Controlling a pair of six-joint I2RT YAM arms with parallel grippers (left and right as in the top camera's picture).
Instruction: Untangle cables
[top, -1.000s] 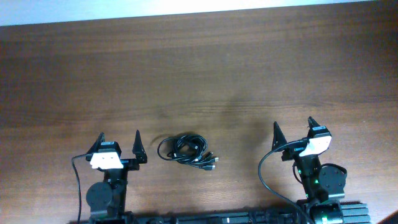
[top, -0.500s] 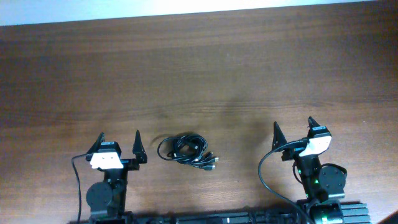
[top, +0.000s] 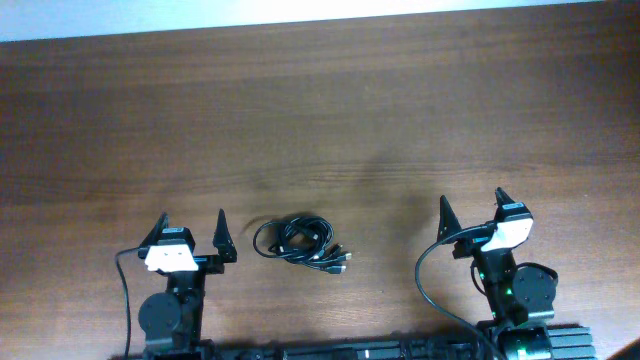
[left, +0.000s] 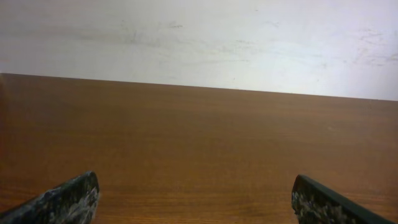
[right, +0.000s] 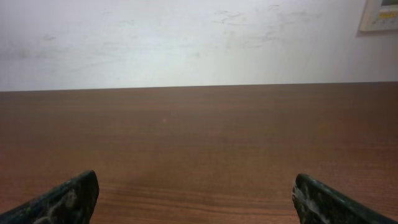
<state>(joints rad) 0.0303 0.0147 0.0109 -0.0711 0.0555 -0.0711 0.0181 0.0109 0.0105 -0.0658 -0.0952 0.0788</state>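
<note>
Black cables (top: 300, 243) lie coiled on the brown tabletop (top: 320, 120), just beside my left fingers (top: 222, 238) and well apart from my right fingers (top: 445, 215) — both pairs spread wide, empty.

A: What is seen as the carrying surface?
B: A brown, wood-grained table (top: 350, 120) is shown.
A: What is laid directly on it?
B: One bundle of thin black cables (top: 300, 243) is coiled together near the front edge, with plug ends gathered at its right side.

The left hand (left: 198, 204) is holding its two dark fingertips (left: 67, 200) wide apart over the brown counter (left: 199, 137), which is running back to a white wall (left: 199, 37).
</note>
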